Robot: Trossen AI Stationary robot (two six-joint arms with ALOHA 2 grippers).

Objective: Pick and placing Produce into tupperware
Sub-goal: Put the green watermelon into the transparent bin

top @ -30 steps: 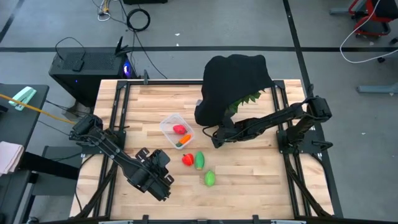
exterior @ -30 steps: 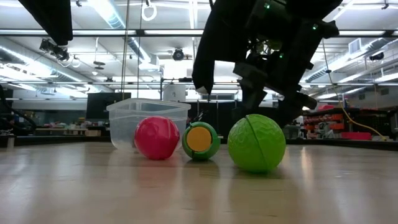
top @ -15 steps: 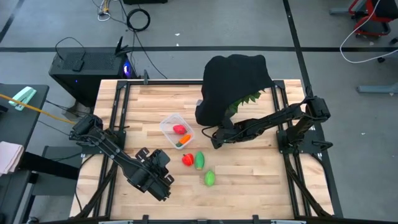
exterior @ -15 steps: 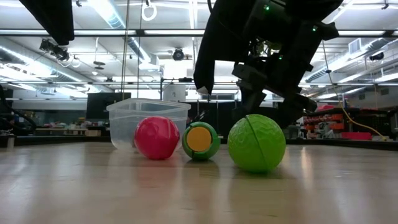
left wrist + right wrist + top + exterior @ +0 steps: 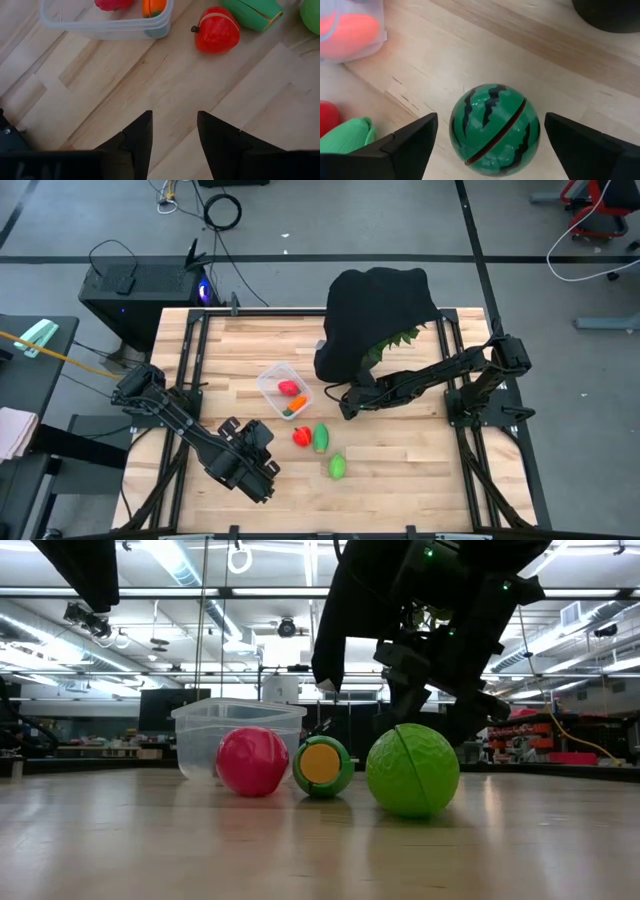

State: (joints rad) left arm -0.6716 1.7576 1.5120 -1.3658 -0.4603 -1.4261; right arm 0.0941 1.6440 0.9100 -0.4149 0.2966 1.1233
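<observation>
The right gripper (image 5: 487,131) hangs low over the counter (image 5: 400,470) with jaws spread, one on each side of the striped watermelon ball (image 5: 495,130), not touching it. The tupperware (image 5: 283,389) holds a red piece (image 5: 289,388) and an orange piece (image 5: 295,406); a red fruit (image 5: 301,436) and two green pieces (image 5: 321,438) (image 5: 338,467) lie beside it. The left gripper (image 5: 174,131) waits near the counter's front, jaws spread and empty.

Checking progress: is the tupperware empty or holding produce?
Holding produce: the tupperware contains a red toy and an orange one.
</observation>
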